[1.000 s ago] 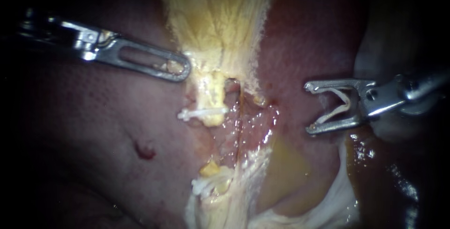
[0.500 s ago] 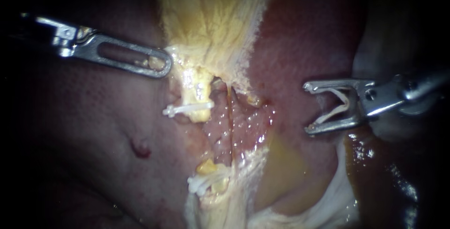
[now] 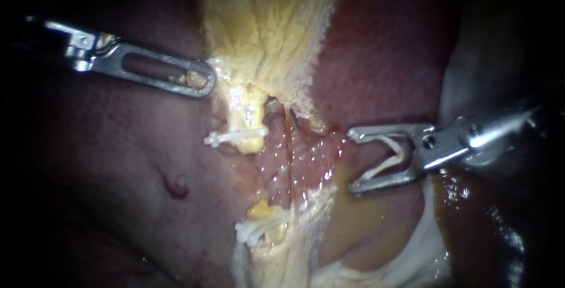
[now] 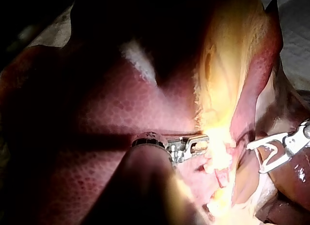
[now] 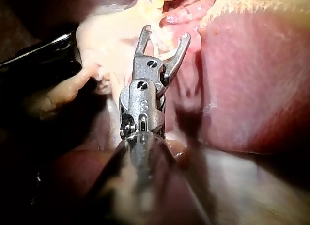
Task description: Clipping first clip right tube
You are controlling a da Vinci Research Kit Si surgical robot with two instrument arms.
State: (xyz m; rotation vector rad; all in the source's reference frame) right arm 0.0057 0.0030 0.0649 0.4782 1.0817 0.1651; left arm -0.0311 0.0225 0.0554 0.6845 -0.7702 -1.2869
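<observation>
In the middle, left of my right instrument (image 3: 353, 160), the right tube (image 3: 281, 152) looks soft, wet and easy to tear, so the wide jaws, holding a white clip (image 3: 382, 166), should hug its bare middle gently.

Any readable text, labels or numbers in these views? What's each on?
Right instrument: one small engraved mark on its wrist joint, too blurred to read.
Left instrument, loaded clip, placed clips, tissue: no text.
</observation>
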